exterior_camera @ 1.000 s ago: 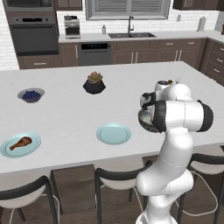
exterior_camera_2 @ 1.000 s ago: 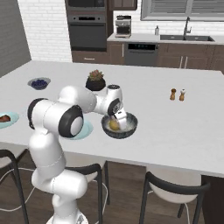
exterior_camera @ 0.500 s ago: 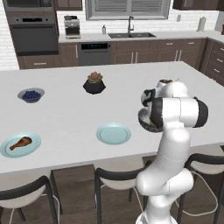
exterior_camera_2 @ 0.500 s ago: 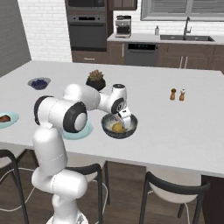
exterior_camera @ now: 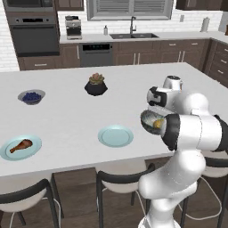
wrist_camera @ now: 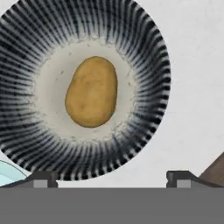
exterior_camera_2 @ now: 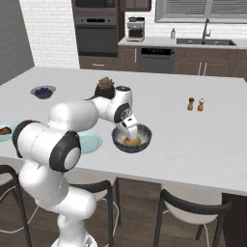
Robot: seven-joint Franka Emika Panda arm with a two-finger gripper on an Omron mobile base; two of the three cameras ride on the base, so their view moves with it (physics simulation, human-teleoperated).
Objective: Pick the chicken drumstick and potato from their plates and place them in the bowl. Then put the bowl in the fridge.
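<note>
Potato sits in the middle of the bowl. Drumstick lies on the far-left plate; the other plate is bare, beside the bowl.

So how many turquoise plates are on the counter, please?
2. One plate is near the front edge of the counter, left of the bowl, with nothing on it. The other plate is at the far left and carries the chicken drumstick.
</note>
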